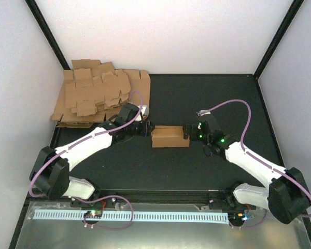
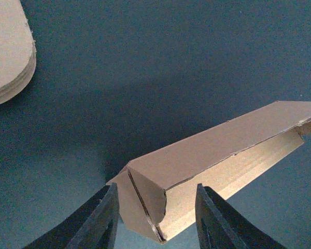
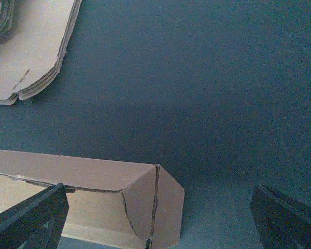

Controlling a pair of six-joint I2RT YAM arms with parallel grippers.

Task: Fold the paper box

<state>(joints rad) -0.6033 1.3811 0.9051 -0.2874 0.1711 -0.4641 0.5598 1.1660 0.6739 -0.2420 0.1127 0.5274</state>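
Note:
The paper box [image 1: 171, 137] lies mid-table as a small brown oblong carton, long side running left to right. My left gripper [image 1: 146, 129] is at its left end. In the left wrist view the box [image 2: 223, 150] has its folded end flaps between the fingers of the left gripper [image 2: 156, 187], which is open, with a gap on the right side. My right gripper [image 1: 188, 132] is at the box's right end. In the right wrist view that gripper [image 3: 159, 189] stands wide open around the box [image 3: 83, 176], whose end sits nearer the left finger, untouched.
A thick pile of brown cardboard sheets [image 1: 98, 96] lies at the back left, seen also as a pile [image 2: 10, 52] in the left wrist view and a pile [image 3: 31, 52] in the right wrist view. White walls enclose the dark mat [image 1: 207, 98]. A light slotted rail [image 1: 135, 215] runs along the front edge.

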